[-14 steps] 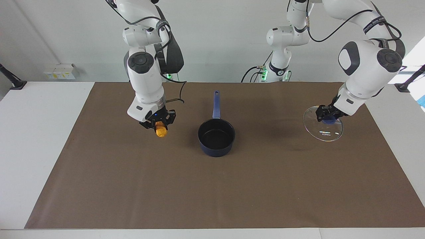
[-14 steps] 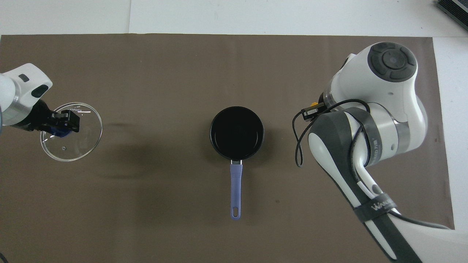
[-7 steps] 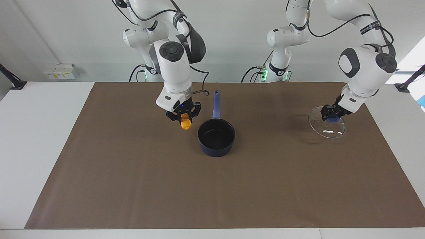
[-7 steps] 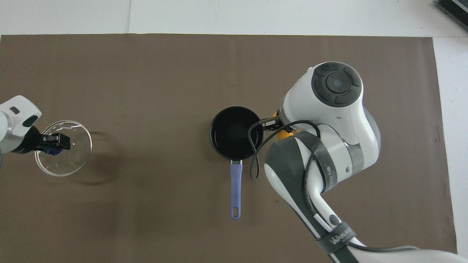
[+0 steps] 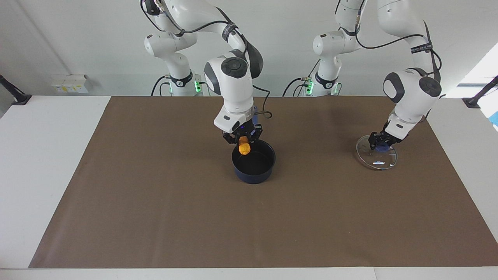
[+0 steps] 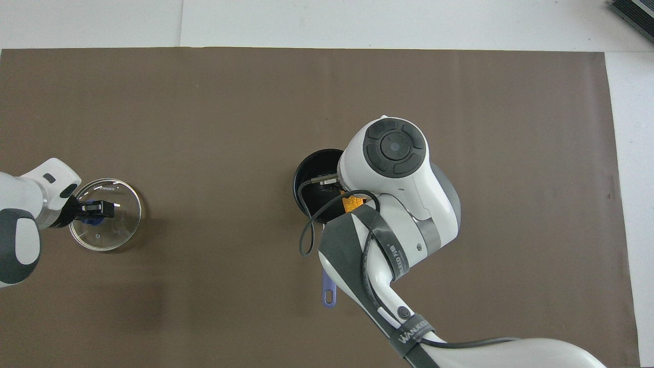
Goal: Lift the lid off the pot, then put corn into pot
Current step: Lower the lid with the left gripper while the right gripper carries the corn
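Brown mat (image 5: 155, 202) — mid-frame your right gripper (image 5: 242, 139) clamps the corn (image 5: 244, 148) over the pot (image 5: 253, 167); at frame right your left gripper (image 5: 379, 140) grips the lid (image 5: 376, 157) by its knob.

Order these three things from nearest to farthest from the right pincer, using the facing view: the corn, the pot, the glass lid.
1. Small orange-yellow corn cob: gripped in the right pincer.
2. Dark navy-blue saucepan, the pot: directly below that pincer, mid-table.
3. Round clear glass lid: toward the left arm's end, held by the left pincer.
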Tool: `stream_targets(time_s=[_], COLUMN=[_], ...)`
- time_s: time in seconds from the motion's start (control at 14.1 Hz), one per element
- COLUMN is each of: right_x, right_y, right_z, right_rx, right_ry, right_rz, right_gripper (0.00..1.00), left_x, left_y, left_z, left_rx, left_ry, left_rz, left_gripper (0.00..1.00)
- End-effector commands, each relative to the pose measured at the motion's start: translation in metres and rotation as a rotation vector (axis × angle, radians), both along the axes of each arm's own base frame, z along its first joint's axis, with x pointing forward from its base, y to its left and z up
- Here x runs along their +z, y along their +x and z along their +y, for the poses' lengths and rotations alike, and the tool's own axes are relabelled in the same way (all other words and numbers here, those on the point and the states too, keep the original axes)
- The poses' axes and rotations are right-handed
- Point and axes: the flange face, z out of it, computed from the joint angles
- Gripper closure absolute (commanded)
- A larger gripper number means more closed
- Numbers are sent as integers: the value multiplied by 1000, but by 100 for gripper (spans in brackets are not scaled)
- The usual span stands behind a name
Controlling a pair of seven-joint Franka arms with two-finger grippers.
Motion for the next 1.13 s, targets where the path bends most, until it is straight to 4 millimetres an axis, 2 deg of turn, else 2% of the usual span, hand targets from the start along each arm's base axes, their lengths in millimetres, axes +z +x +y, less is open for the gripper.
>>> stream_targets(time_s=[0.0,0.07,0.28,0.43,0.64,0.85,1.06], right_x=[-23,-25,-30,-46,-67,-75,-89], right_y=[5,6,6,6,4,2,3], right_z=[27,32,33,33,31,28,26], right_rx=[-21,-18,-18,-21,-24,-24,-17], right_ry=[13,25,32,25,21,22,22], right_rz=[-6,-23,-37,-29,-28,-29,-32], right_gripper=[100,100,100,100,100,100,100], left_x=[2,2,2,9,45,77,95], left_y=[-1,0,4,10,28,41,44], left_z=[3,3,4,1,-9,-41,-76], left_rx=[-4,1,-2,-15,-44,-93,-78], left_ry=[-7,-8,-9,-7,-3,-2,1], left_rz=[-22,-22,-24,-29,6,27,35], left_gripper=[73,1,0,0,0,0,0])
